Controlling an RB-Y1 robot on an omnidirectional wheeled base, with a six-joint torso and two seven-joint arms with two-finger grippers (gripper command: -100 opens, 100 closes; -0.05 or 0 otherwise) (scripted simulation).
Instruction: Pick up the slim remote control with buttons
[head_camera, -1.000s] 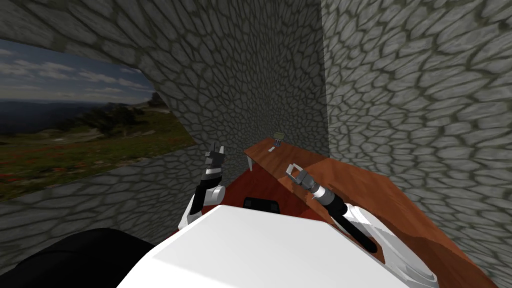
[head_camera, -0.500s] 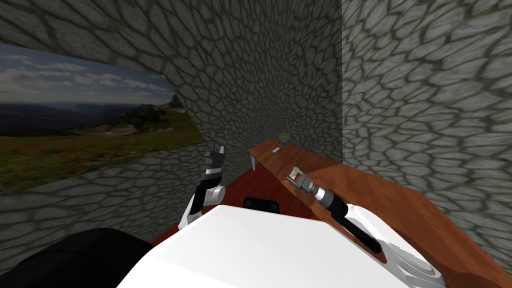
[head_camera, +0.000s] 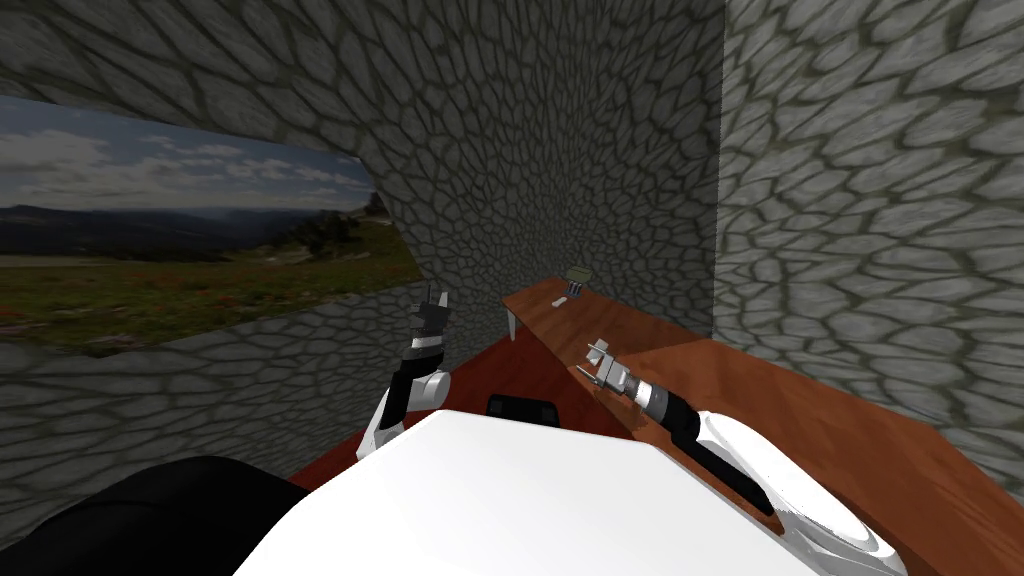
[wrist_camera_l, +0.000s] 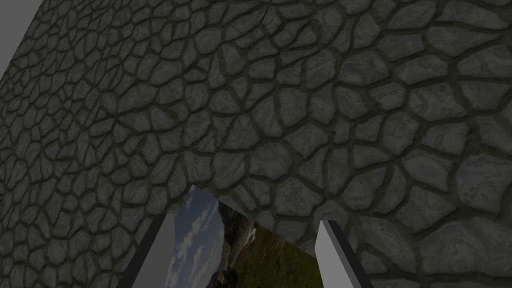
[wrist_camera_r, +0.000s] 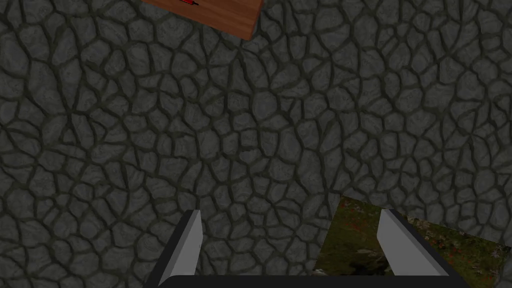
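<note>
On the far end of a wooden table (head_camera: 600, 318), near the stone wall corner, lies a small pale slim object (head_camera: 573, 291) that may be the remote; it is too small to make out buttons. A small greenish box (head_camera: 578, 272) stands just behind it. My right gripper (head_camera: 597, 361) hovers open over the table's near part, well short of both. Seen from its own wrist, the right gripper (wrist_camera_r: 289, 212) stands open and empty before a stone wall. My left gripper (head_camera: 432, 300) is raised at the left, and from its wrist the left gripper (wrist_camera_l: 245, 220) is open with nothing in it.
The same wooden table (head_camera: 800, 410) runs along the right stone wall (head_camera: 870, 230) towards me. The floor (head_camera: 520, 375) between is dark red. A landscape picture (head_camera: 180, 250) hangs on the left wall. A corner of a wooden board (wrist_camera_r: 220, 17) shows past the right gripper.
My head view has swung, so the table, wall corner and landscape picture slid to the right. The right gripper has sunk a little lower over the table. The left arm holds still.
</note>
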